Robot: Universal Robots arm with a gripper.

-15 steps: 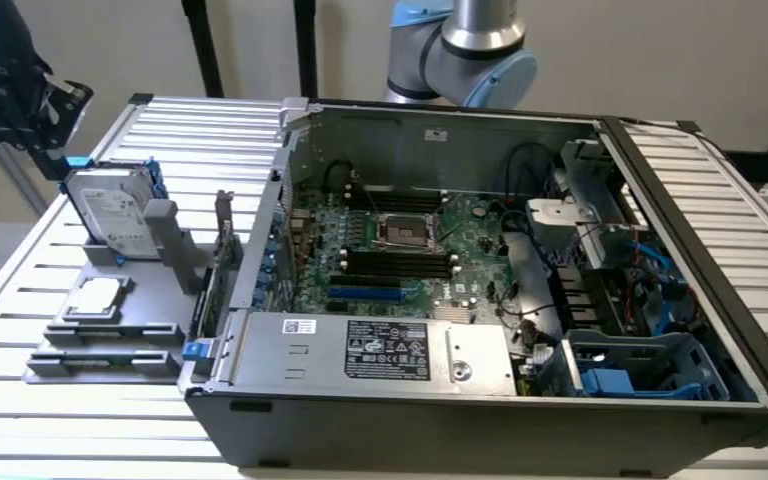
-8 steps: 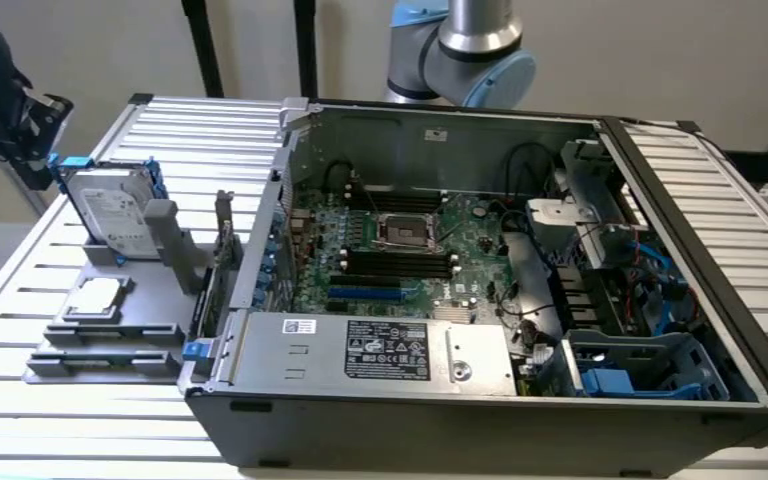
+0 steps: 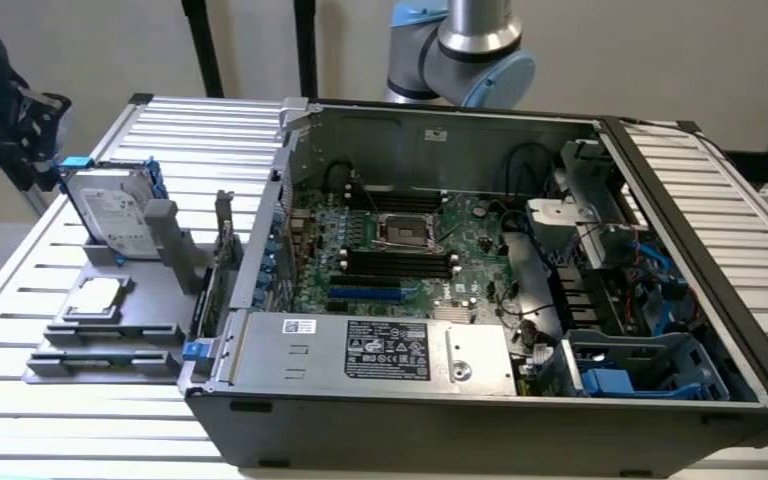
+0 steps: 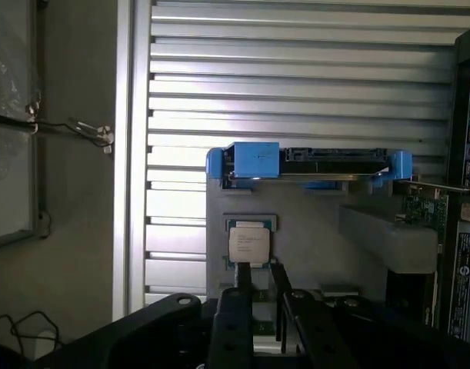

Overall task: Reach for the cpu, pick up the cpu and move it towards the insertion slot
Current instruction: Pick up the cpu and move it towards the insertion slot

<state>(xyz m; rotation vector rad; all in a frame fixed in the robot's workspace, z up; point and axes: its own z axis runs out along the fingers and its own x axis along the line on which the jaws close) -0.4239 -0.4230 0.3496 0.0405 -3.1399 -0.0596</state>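
Clearly the work is at its first step. In the wrist view the pincer is above the cpu and pointing at it. Its two black fingers stand narrowly parted with nothing between them, and their tips are well above the chip. As far as I can judge, no contact has been made. The pick-up is not yet done, nor is any carrying.

The cpu lies flat in a shallow recess of a grey holder on the table, at the exterior view's left. It is outside the case and well apart from the slot in the middle of the green board.

The cpu is a small, thin square with a silvery metal lid that shines dully and carries faint print. The holder is matte grey and blocky, with stepped ledges. Behind the chip a drive stands on edge in the holder, a larger silver rectangle clipped into a blue plastic bracket. The table is ribbed bright metal in long parallel slats. The case is a dark steel box lying open, and the slot shows as a dark square framed in bright metal. The fingers look like hard black bars, pierced with small holes.
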